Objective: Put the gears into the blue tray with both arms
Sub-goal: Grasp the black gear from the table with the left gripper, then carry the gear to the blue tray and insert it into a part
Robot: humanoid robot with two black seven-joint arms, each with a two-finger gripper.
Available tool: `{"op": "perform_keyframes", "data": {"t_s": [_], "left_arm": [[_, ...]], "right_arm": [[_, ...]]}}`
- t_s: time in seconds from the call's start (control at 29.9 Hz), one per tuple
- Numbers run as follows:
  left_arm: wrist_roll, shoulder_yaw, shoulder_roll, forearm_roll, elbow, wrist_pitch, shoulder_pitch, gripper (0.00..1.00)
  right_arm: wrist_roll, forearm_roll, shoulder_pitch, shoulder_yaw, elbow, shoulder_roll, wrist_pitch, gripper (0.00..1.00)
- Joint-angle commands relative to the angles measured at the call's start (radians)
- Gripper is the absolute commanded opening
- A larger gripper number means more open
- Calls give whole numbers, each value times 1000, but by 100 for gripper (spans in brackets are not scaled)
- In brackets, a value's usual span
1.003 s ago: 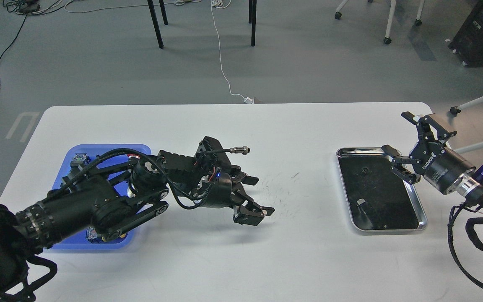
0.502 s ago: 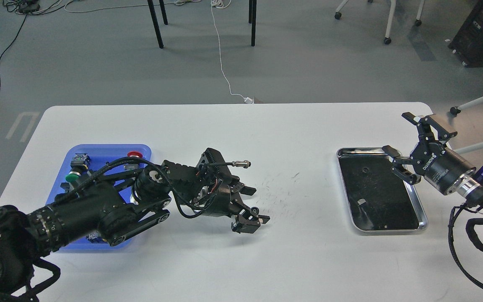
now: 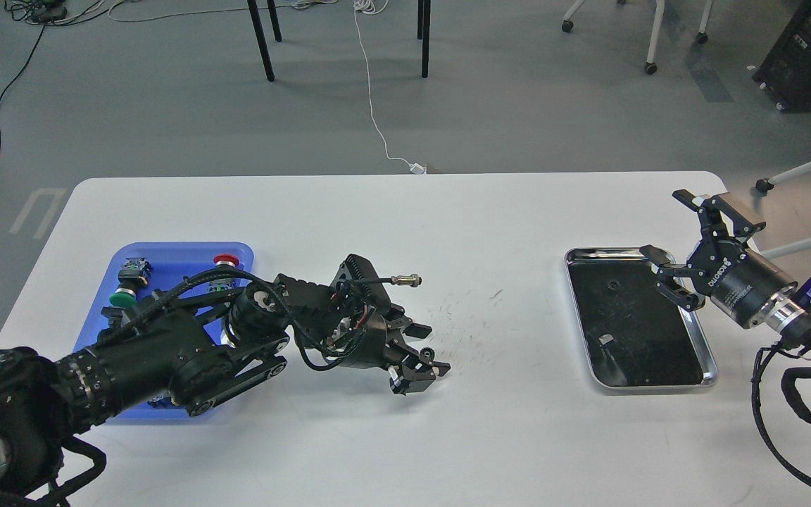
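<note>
Bench point(image 3: 391, 436) white. Blue tray point(image 3: 124, 255) far left. Left end effector point(image 3: 425, 358) low mid-bench, pinching gear point(image 3: 427, 353). Right end effector point(image 3: 674, 246) spread over silver tray point(image 3: 708, 359). Gear likely light, stiff; grip across teeth.

White table point(image 3: 518, 436), silver metal tray point(image 3: 708, 352) with black liner, red-capped switch point(image 3: 224, 260), green-capped switch point(image 3: 121, 298)

I see a white table point(image 3: 504, 232) carrying a blue tray point(image 3: 166, 253) at left and a silver metal tray point(image 3: 712, 366) at right.
</note>
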Motion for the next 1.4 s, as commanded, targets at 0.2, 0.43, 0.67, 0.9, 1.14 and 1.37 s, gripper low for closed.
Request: {"op": "perform_keyframes", "data": {"t_s": [0.2, 0.43, 0.67, 0.9, 1.14, 1.37], "left_arm": [[0, 4, 0, 0, 20, 1, 0, 23], [0, 6, 6, 0, 20, 40, 0, 11], [0, -20, 69, 0, -39, 51, -8, 11], [0, -168, 375, 0, -254, 44, -41, 12], [0, -155, 724, 0, -334, 82, 29, 13], [0, -164, 796, 0, -324, 140, 213, 14]], "right_arm": [[0, 0, -4, 1, 1, 0, -1, 98], [0, 0, -4, 7, 1, 0, -1, 98], [0, 0, -4, 10, 3, 0, -3, 98], [0, 0, -4, 20, 1, -2, -3, 98], [0, 0, -6, 18, 6, -3, -3, 98], [0, 0, -7, 20, 7, -2, -3, 98]]}}
